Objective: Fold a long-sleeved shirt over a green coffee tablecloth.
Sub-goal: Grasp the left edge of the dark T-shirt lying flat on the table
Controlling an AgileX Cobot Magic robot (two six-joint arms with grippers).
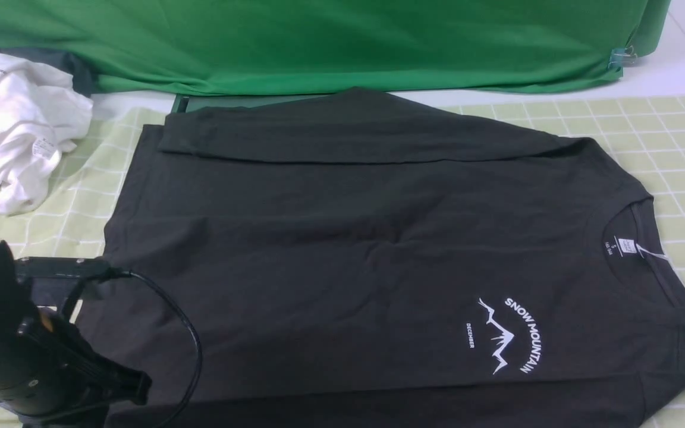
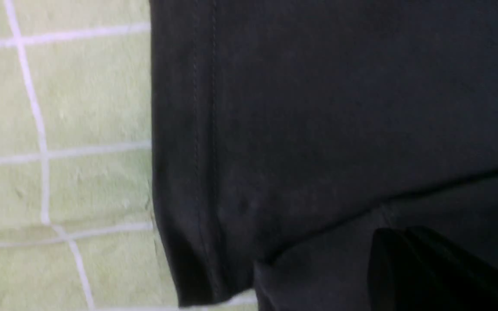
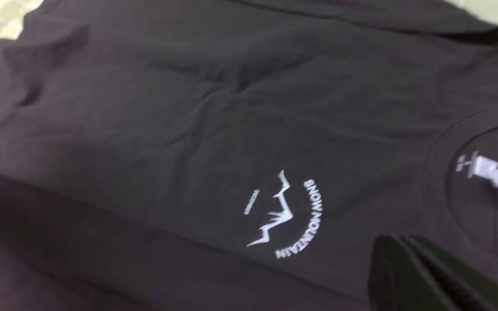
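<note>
The shirt (image 1: 348, 249) lies long from 9 to 3 o'clock on the cloth (image 1: 675, 137). The left arm (image 1: 21, 345) is nearer, at its 8 o'clock corner. Both pairs of jaws are together.

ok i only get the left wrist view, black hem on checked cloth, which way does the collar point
Observer: The shirt lies flat, its collar toward the robot's right, print facing up.
Operator: any sleeve folded in
Observer: Yes, one sleeve lies folded across the shirt's far edge.
Operator: anything else around
Observer: A crumpled white garment sits at the far left, partly on the tablecloth, apart from the shirt.
</note>
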